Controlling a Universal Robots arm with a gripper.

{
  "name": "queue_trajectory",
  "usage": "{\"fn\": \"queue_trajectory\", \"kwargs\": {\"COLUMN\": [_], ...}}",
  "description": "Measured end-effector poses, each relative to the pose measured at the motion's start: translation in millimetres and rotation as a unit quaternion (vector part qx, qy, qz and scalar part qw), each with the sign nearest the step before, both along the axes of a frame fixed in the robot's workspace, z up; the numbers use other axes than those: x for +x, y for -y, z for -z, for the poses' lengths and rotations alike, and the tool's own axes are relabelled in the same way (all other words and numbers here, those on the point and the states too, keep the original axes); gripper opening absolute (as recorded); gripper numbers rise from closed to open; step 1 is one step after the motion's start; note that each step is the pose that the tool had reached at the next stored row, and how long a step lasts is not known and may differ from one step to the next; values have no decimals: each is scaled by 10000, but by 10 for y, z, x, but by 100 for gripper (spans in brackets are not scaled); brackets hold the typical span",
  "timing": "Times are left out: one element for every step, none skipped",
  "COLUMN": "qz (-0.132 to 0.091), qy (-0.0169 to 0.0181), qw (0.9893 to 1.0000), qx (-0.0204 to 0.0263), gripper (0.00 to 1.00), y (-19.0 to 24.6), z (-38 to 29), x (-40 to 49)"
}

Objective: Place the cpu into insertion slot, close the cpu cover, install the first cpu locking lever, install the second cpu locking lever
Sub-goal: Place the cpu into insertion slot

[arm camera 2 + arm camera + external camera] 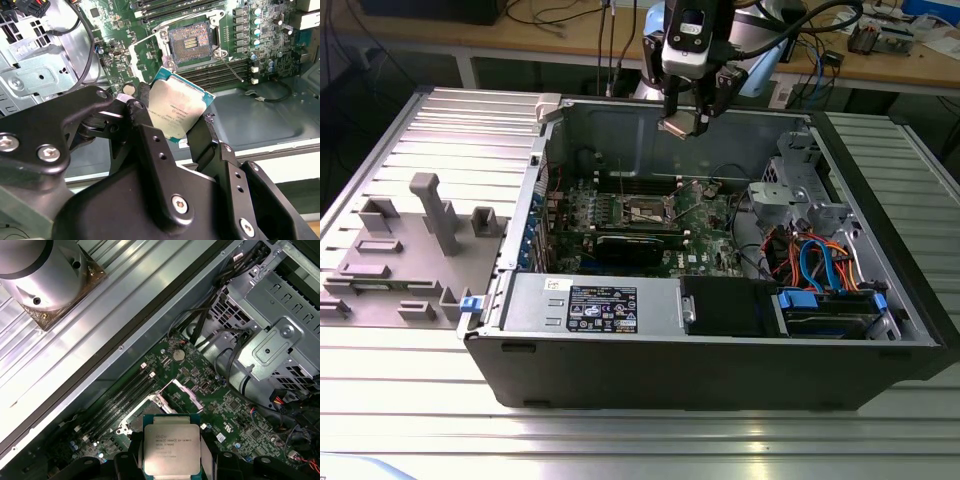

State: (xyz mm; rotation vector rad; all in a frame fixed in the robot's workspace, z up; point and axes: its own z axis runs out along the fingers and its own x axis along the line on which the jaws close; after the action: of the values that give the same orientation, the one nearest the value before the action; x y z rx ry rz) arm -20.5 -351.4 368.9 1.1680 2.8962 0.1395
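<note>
The gripper [176, 116] is gripping the cpu [174, 106] by two opposite edges between its fingers [141, 117] and is holding it clear above the exposed insertion slot [192, 42].

Open computer case [720, 380] sits at the centre of the exterior view, on the worktop [620, 445]. The motherboard [705, 215] lies flat on the case floor, with the insertion slot [645, 210] at mid-frame and the graphics card [635, 245] just below it in the picture. Power supply [610, 305] runs along the near wall, drive cage [825, 300] at lower right. Up top, the gripper [688, 118] hangs above the slot, well apart from it, the cpu [678, 125] between its fingers. Parts tray [420, 270] at frame left, beside the case.
</note>
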Motion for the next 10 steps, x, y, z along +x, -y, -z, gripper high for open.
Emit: {"fn": "queue_trajectory", "kwargs": {"qz": [0, 0, 0, 2, 4, 7, 8, 9, 16, 21], "qy": [0, 0, 0, 0, 0, 0, 0, 0, 0, 0], "qw": [10000, 10000, 10000, 10000, 10000, 10000, 10000, 10000, 10000, 10000], "qx": [0, 0, 0, 0, 0, 0, 0, 0, 0, 0], "gripper": [54, 54, 54, 54, 54, 54, 54, 54, 54, 54], "y": [0, 0, 0, 0, 0, 0, 0, 0, 0, 0], "z": [0, 0, 0, 0, 0, 0, 0, 0, 0, 0], "x": [0, 0, 0, 0, 0, 0, 0, 0, 0, 0]}}
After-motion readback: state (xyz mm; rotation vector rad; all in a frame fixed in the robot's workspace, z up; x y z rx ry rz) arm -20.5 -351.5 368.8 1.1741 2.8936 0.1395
